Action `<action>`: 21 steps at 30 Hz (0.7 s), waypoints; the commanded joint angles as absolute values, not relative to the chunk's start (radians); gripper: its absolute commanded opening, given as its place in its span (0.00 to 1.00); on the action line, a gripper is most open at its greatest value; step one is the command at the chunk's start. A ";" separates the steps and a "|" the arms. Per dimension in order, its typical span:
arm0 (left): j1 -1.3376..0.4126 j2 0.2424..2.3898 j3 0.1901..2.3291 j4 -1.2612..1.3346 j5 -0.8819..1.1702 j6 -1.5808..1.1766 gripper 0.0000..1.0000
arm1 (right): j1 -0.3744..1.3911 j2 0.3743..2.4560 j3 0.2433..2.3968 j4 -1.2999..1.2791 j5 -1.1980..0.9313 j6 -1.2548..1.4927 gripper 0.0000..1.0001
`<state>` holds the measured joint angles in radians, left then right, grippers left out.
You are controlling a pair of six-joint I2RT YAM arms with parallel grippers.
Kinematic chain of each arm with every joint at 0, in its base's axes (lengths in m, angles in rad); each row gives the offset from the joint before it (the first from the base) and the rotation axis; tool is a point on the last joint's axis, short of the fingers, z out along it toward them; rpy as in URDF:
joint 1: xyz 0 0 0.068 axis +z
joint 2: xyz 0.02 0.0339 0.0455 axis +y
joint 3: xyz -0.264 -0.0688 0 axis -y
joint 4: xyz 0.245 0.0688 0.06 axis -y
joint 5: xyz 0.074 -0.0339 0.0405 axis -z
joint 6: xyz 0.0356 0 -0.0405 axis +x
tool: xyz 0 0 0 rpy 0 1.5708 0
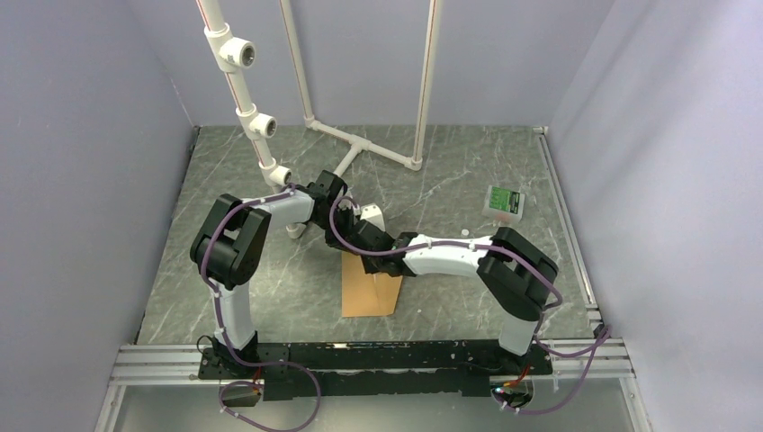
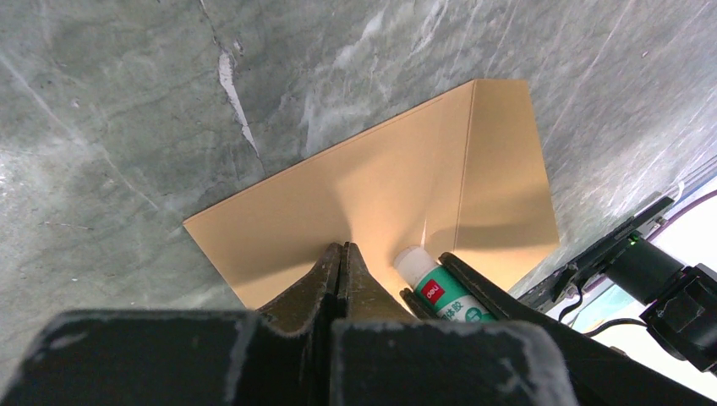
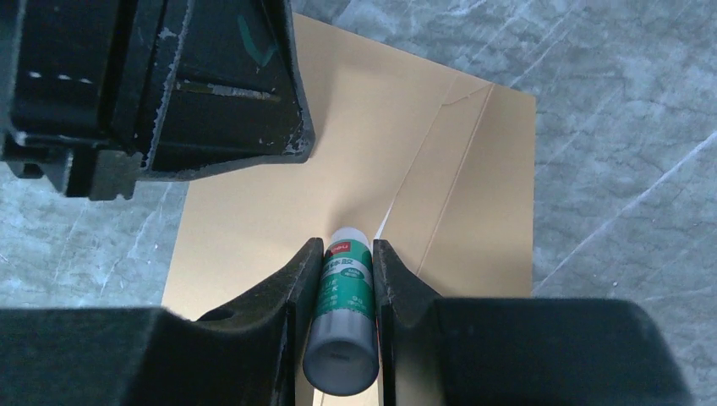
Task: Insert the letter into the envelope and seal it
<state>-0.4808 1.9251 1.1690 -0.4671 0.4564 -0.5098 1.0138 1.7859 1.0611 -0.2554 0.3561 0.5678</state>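
The envelope (image 1: 364, 299) is seen lying flat on the desk (image 1: 450, 180), midway between the two arm bases, with its long axis running from the near edge away toward the far side. The letter is not seen in any view; it is judged to be inside already, though this cannot be confirmed.

The left gripper (image 2: 340, 264) is shut, jaws pressed together with nothing between them, and its tip is set down on the envelope's broad face as if to pin it. The right gripper (image 3: 347, 247) is held at a narrow opening, its jaws clamped on a glue stick (image 3: 342, 315) whose white tip is aimed down at the paper.

A fold line is seen running along the envelope's length. The glue tip lies just beside this line, on the same side as the left jaws, with the narrower panel, taken to be the flap, beyond it. Whether that panel lies flat or is lifted cannot be told. The coming stroke is judged to follow the long axis beside the fold, and the right arm is the one placed for it.

Both arms are reached inward over the envelope's far end, forearms nearly crossing, wrists pitched down.
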 commanded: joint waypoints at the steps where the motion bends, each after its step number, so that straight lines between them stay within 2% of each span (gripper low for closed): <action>1: -0.502 2.006 1.109 -0.574 0.380 -0.469 0.03 | 1.032 1.777 0.999 -0.254 0.324 0.499 0.00; 8: -0.502 2.008 1.114 -0.572 0.379 -0.469 0.02 | 1.101 1.743 0.923 -0.242 0.225 0.463 0.00; 17: -0.502 2.007 1.108 -0.571 0.379 -0.472 0.02 | 1.120 1.695 0.901 -0.363 0.261 0.545 0.00; 21: -0.502 2.009 1.108 -0.569 0.383 -0.475 0.03 | 1.093 1.752 0.921 -0.338 0.300 0.526 0.00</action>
<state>-0.4808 1.9251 1.1694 -0.4675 0.4564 -0.5098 1.1091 1.6909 0.9405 -0.2123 0.2947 0.5247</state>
